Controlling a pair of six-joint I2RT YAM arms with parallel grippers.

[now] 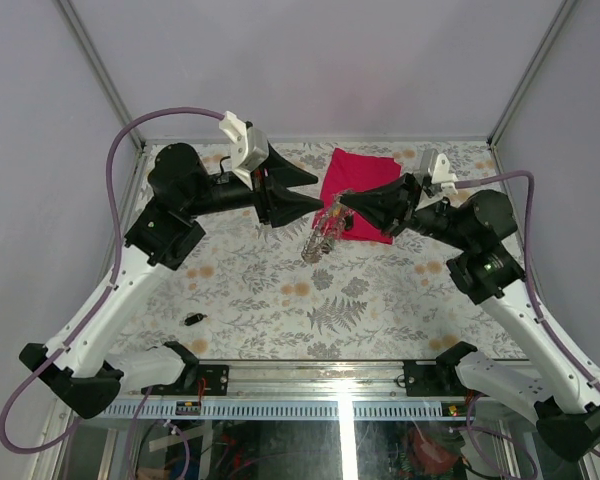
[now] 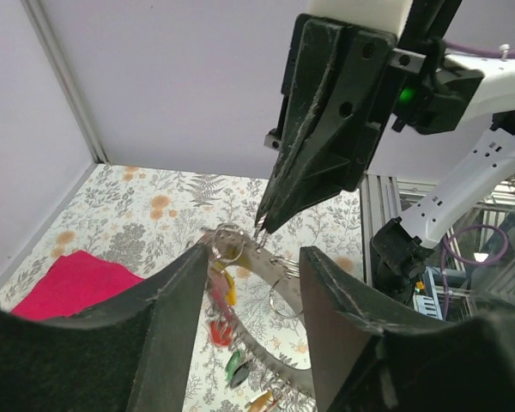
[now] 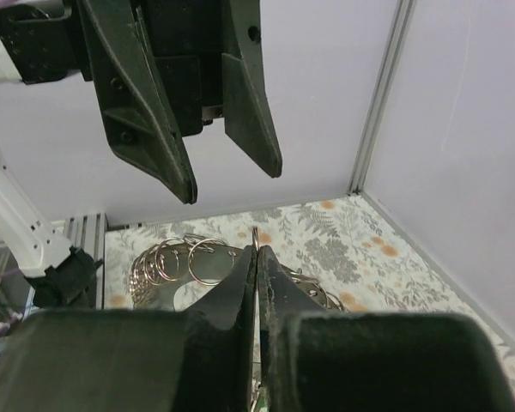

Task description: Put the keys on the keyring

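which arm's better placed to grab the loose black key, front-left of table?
Left. The left claw is open, and the black key lies on its side of the table. The right claw is shut on the keyring.

The cloth (image 1: 365,180) lies on the tabletop (image 1: 260,290), at the far middle. Just before its near left corner is the keyring (image 1: 323,238), which slants down toward the near left. The keys (image 2: 230,287) hang on it, along its lower part. The right claw (image 1: 343,201) reaches in from the right, over the cloth, and its tips touch the upper end of the keyring. The left claw (image 1: 318,192) is on the left of that end, near but apart. A small loose object (image 1: 192,319) lies on the near left of the tabletop, well apart from all these.
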